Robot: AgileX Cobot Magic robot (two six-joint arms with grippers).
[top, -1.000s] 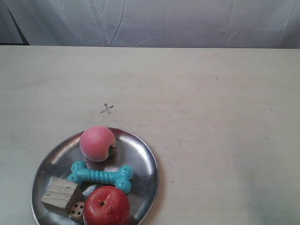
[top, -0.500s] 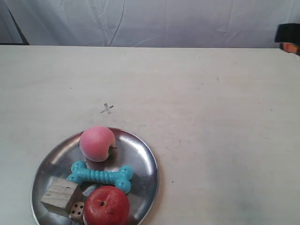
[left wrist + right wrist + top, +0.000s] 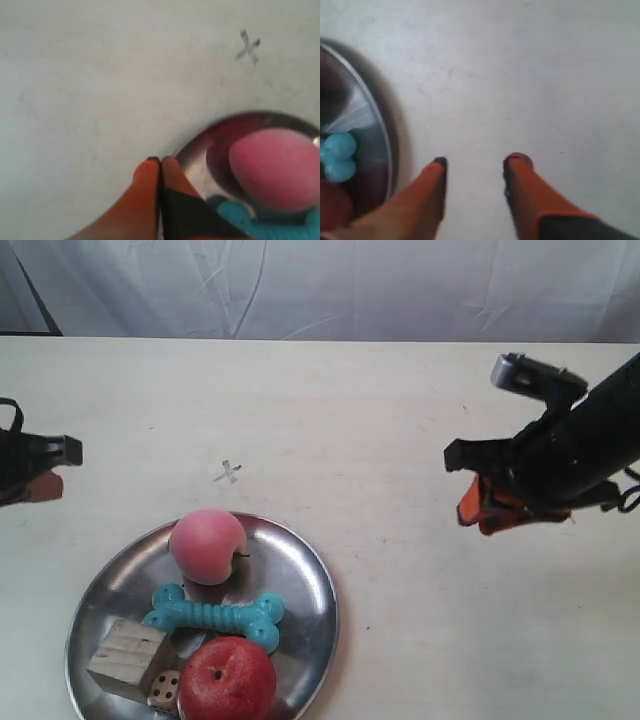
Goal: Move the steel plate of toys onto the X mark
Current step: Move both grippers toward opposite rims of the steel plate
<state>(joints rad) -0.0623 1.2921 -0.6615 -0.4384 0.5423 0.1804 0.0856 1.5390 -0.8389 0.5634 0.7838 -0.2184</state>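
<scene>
Relation: your left gripper (image 3: pixel 160 161) is the nearer arm; the round, shiny steel plate (image 3: pixel 200 142) of toys (image 3: pixel 277 167) has its rim just beside the fingertips; the small grey pencilled X mark (image 3: pixel 248 46) lies farther out, just clear of that rim | Left gripper: jaws pressed together, holding nothing | Right gripper (image 3: pixel 477 162): jaws spread, empty; plate rim off to one side, apart

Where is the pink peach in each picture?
Exterior view: the peach sits on the steel plate, at the edge nearest the X mark.
Left wrist view: the peach is on the plate, next to the turquoise bone.
Right wrist view: not in it.
Shared landmark: the steel plate, seen in all three.
</scene>
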